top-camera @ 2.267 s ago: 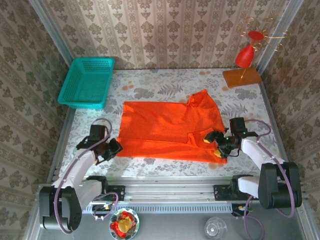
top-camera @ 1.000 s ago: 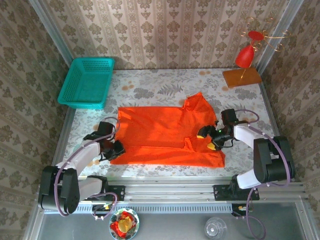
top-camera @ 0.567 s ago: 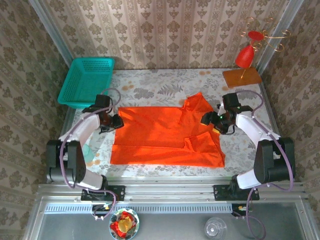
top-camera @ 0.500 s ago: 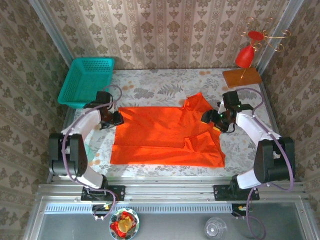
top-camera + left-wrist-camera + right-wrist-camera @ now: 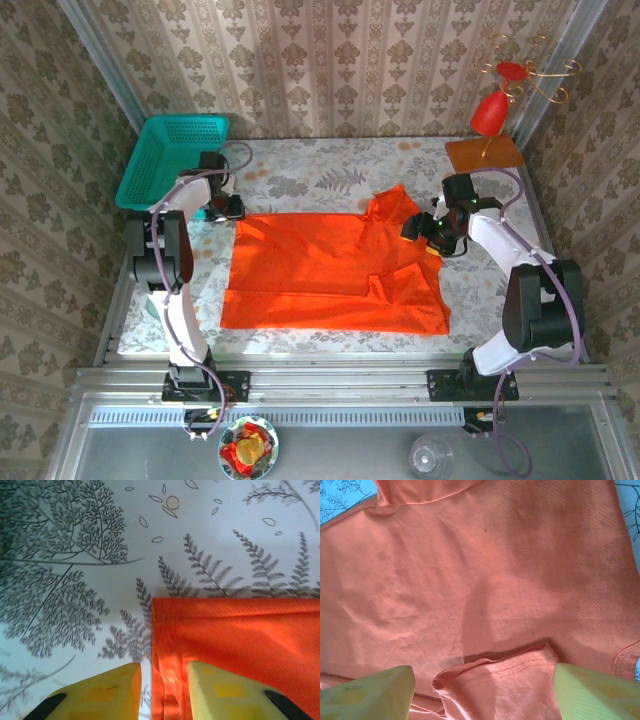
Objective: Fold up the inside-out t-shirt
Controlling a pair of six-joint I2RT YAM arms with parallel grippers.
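two open grippers poised at the far corners of a flat orange shirt
left gripper point(image 5: 165, 680) stands narrowly parted astride the hem corner, and right gripper point(image 5: 482, 685) is spread wide over a raised sleeve fold. the inside-out t-shirt point(image 5: 330, 270) stretches flat beyond both. risk: closing could miss the thin edge and drag the cloth askew.

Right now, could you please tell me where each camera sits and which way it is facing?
Top external: fixed above and behind the bases, looking down on the table; both arms show, left end effector at the t-shirt's far left corner, right end effector over its right end.
Left wrist: on the left arm, facing down at that corner; its two yellow fingers show.
Right wrist: on the right arm, facing down at a cloth fold; its yellow fingers show.
Shared: all three see the orange t-shirt.
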